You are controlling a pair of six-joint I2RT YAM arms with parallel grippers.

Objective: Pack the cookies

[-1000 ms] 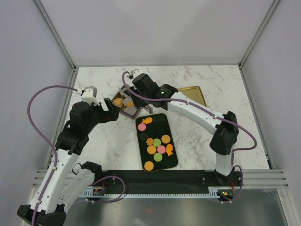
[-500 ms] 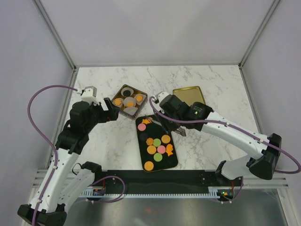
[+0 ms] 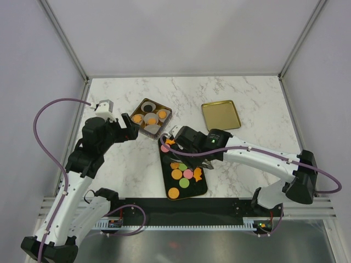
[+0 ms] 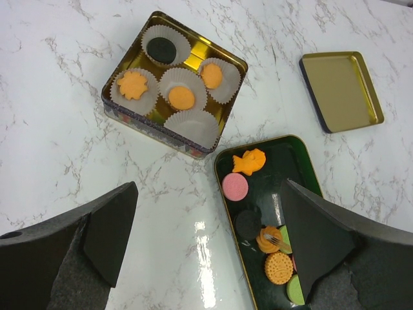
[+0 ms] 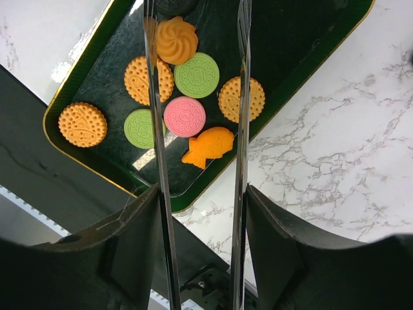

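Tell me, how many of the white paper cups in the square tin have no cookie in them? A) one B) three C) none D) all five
A: in the left wrist view the tin holds five paper cups, and only the front cup, nearest the dark tray, has nothing in it; the other four each hold one of the cookies.

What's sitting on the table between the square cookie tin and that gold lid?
Nothing. Between the tin and the gold lid there is only bare marble table, as the left wrist view shows clearly.
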